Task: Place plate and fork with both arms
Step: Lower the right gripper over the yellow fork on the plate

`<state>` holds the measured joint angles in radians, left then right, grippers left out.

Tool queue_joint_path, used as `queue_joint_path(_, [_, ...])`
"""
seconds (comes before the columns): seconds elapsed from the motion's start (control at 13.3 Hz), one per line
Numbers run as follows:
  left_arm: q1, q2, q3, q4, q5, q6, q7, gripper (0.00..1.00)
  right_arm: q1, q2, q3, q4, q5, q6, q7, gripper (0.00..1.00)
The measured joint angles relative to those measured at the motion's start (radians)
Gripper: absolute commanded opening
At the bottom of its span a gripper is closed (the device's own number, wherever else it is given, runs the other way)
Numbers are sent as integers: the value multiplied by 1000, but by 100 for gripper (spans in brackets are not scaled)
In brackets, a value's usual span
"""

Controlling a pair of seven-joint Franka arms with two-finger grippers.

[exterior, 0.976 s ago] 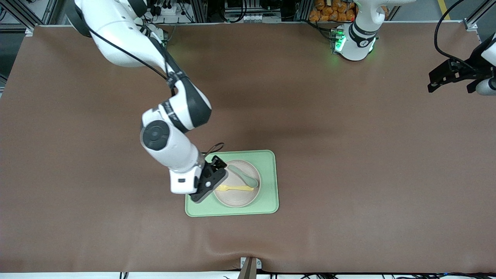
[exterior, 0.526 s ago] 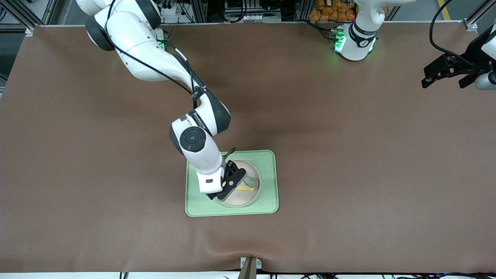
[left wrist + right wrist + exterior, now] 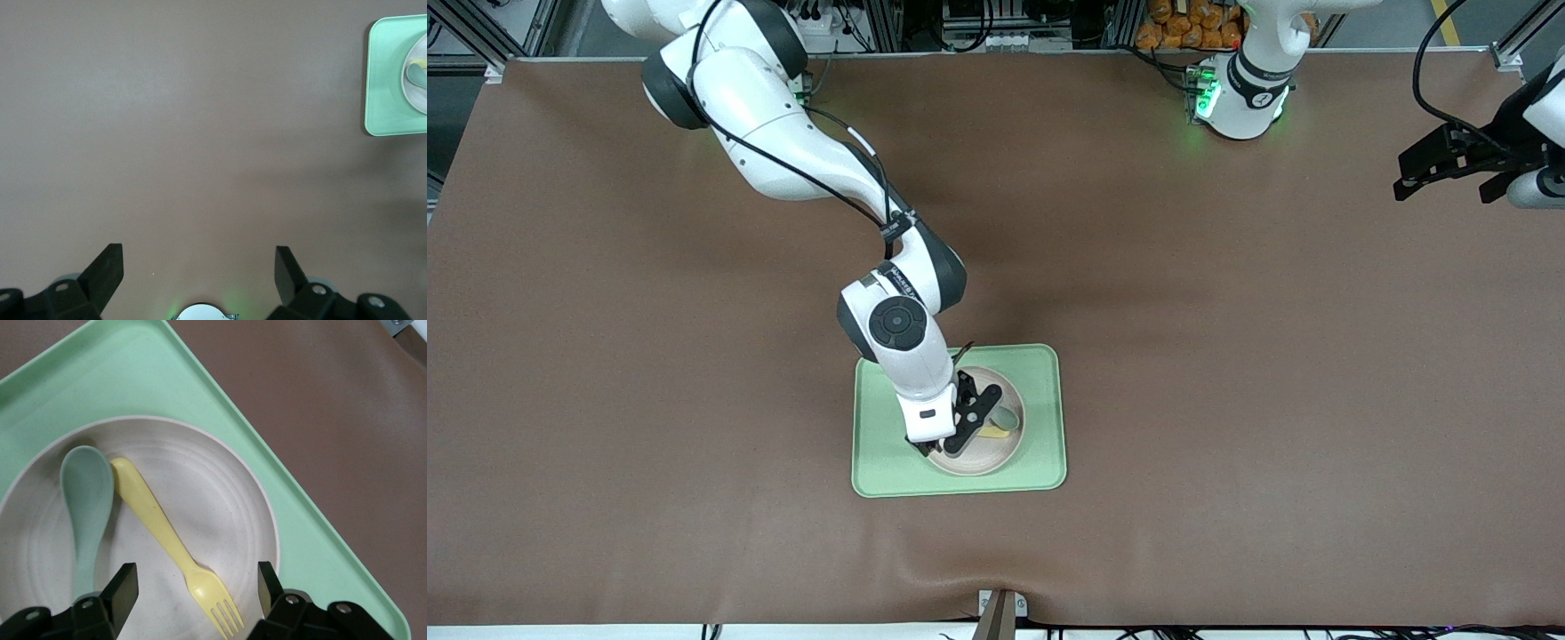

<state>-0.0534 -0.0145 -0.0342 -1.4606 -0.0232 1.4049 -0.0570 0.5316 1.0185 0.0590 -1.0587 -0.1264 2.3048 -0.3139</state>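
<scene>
Fork (image 3: 175, 544) below right hand's (image 3: 198, 587) fingers

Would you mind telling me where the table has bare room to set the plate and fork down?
Free: the brown table from the tray to the left arm's end, under the waiting left gripper, and the strip nearer the front camera. Crowded: the plate holds the fork and spoon, with the right gripper over them, fingers open.

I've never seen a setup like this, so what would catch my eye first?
Probably the right gripper, open and low over a beige plate on a light-green tray, with a yellow fork and grey-green spoon lying on the plate. The left gripper waits open above the brown table, at the left arm's end.
</scene>
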Motion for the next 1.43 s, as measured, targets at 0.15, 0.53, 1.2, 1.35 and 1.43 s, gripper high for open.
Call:
queue_joint_path(0.15, [0,0,0,-2,0,0,0,100,4,11,0,1,-18,7,-2,79])
queue_joint_path(0.53, [3,0,7,-2,0,1,1,100,11,31,-1,2,-29,23,-2,79])
queue_joint_path(1.2, [3,0,9,-2,0,1,1,100,15,56,-1,2,-41,43,-2,79])
queue_joint_path(1.35, [3,0,9,-2,0,1,1,100,15,59,-1,2,-46,44,-2,79])
queue_joint_path(1.43, [3,0,9,-2,0,1,4,100,15,60,-1,2,-47,44,-2,79])
